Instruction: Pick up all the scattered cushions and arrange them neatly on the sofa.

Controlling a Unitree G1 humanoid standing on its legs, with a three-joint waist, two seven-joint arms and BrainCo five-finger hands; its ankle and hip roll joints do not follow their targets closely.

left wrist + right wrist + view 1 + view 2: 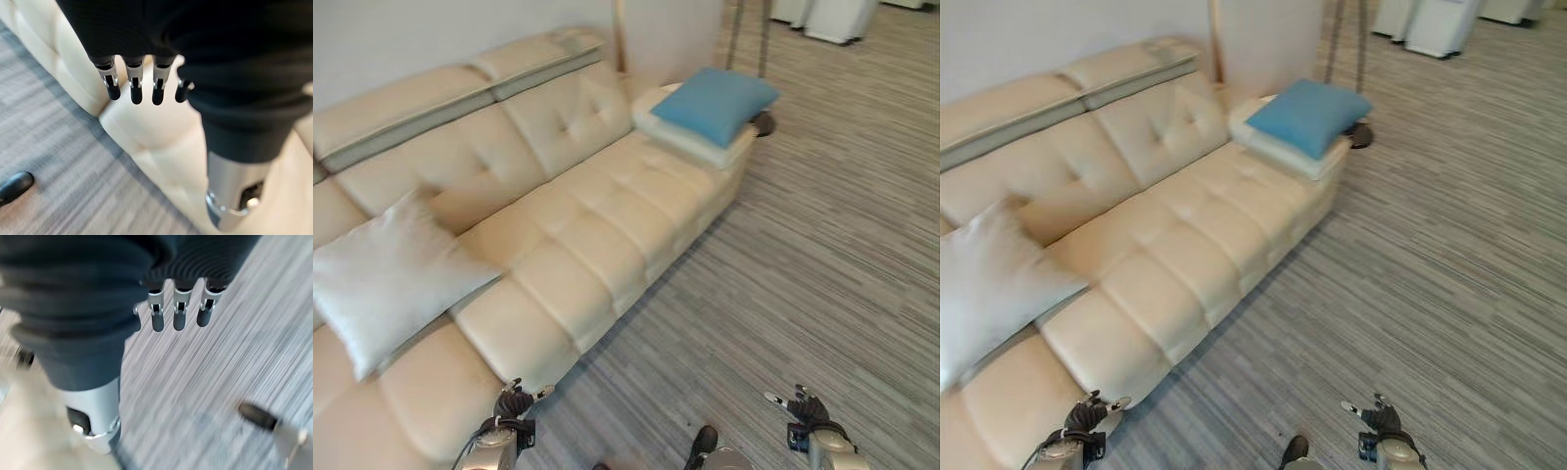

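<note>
White cushion (386,279) leans on sofa (597,235) backrest at left, blue cushion (715,103) lies on far end; left hand (512,403) & right hand (806,406) relaxed, holding nothing.

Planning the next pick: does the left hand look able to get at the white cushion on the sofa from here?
Probably yes. The left hand hangs open at the sofa's front edge, holding nothing, and nothing lies between it and the white cushion, though it would need to lift and reach forward.
</note>
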